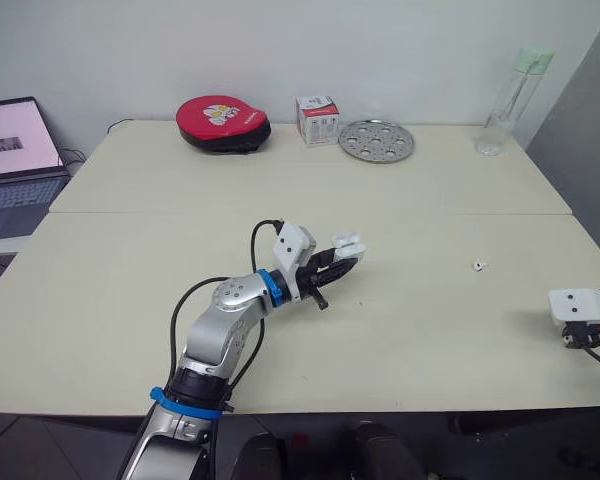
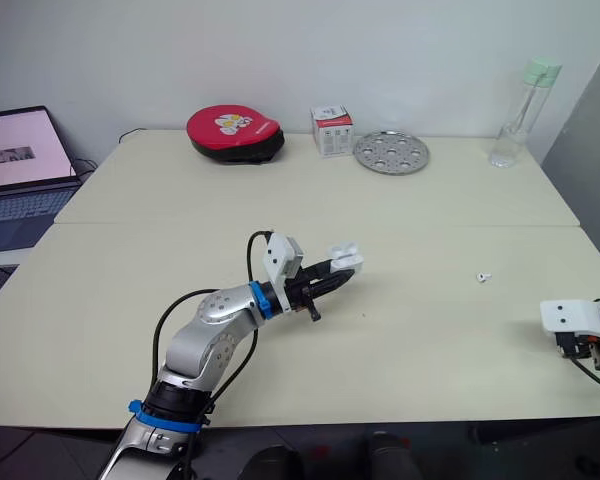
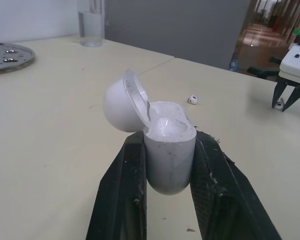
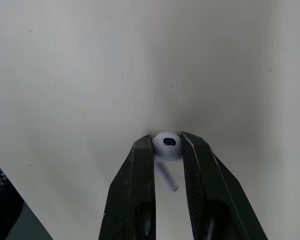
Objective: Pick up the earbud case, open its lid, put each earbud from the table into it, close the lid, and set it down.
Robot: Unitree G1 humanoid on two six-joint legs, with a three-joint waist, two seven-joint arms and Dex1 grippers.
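Earbud case [image 3: 169, 167] taken as dial centre. At 4 o'clock, nearest, right claw [image 4: 167, 141] is narrowed onto first earbud [image 4: 168, 149] at the worktop [image 1: 430, 330]. At centre, left claw [image 3: 168, 142] clamps the case body, lid [image 3: 121, 107] hinged open. At 3 o'clock, farther, second earbud [image 1: 480, 265] lies loose. Step judged: first pickup. Next move probably calls for lifting, carrying toward 10 o'clock, and seating stem-first in a socket.

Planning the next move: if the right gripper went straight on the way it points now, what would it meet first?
The table, probably at once: the right gripper, shut on an earbud, points down at its bare top.
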